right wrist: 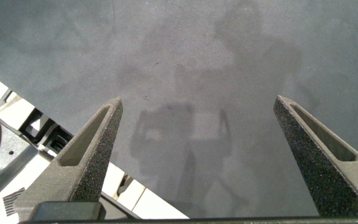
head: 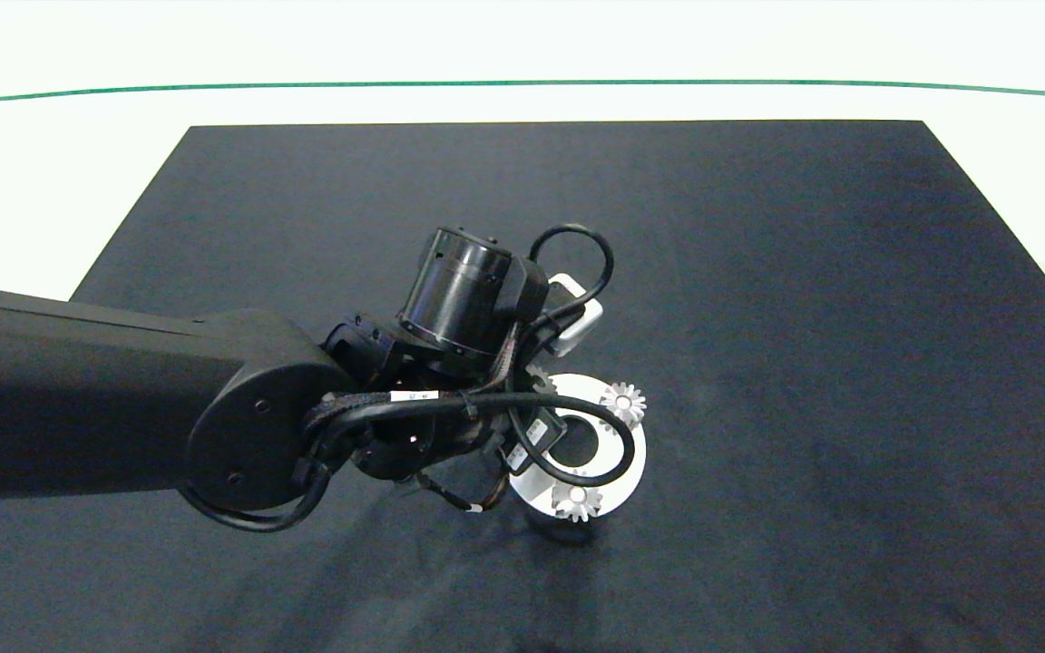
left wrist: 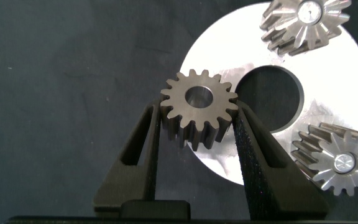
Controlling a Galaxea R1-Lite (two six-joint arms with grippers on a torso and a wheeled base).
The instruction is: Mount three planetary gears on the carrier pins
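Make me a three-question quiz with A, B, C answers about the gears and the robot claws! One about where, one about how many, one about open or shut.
1. Where is the left gripper?
A. Over the white disc's edge
B. Off the dark mat
C. Beside a box

2. How many gears already sit on the disc?
A. None
B. Two
C. Three

3. What is the right gripper doing?
A. Squeezing a gear
B. Holding the disc
C. Open, holding nothing

Answers:
1. A, the left wrist view shows its fingers at the disc's rim.
2. B, two gears sit on the disc, a third gear is in the left gripper.
3. C, its fingers stand wide apart over bare mat.
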